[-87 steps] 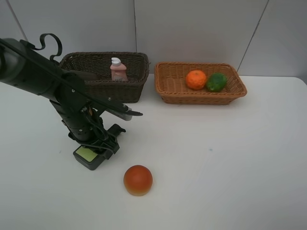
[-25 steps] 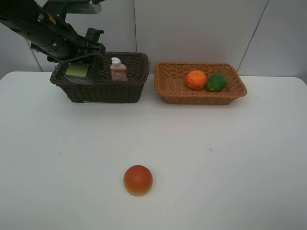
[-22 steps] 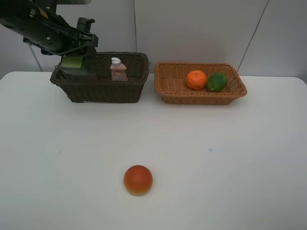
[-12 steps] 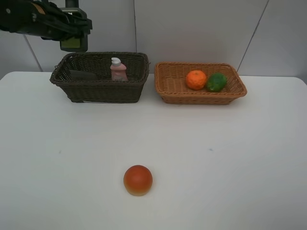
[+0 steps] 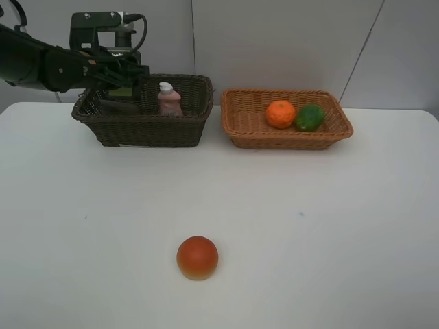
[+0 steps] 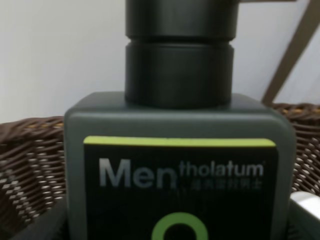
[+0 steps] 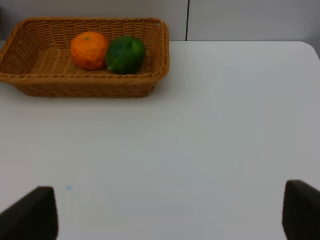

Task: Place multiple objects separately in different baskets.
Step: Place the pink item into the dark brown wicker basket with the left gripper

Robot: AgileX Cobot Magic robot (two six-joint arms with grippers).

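Left claw (image 5: 122, 83) grips the pump bottle (image 6: 175, 165) over the dark basket (image 5: 147, 127) (pink bottle (image 5: 169, 99) beside); right claw (image 7: 170, 212) wide

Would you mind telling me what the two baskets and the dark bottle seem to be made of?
Dark basket and tan basket: woven wicker or rattan-look strands, going by the visible weave. Dark bottle: probably matte plastic, with a smooth dull surface and a printed label.

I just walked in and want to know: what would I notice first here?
Probably the red-orange round fruit, alone on the white table near the front. Behind it stand two baskets: the tan one holds an orange and a green fruit, and the left gripper holds a dark green bottle over the dark basket.
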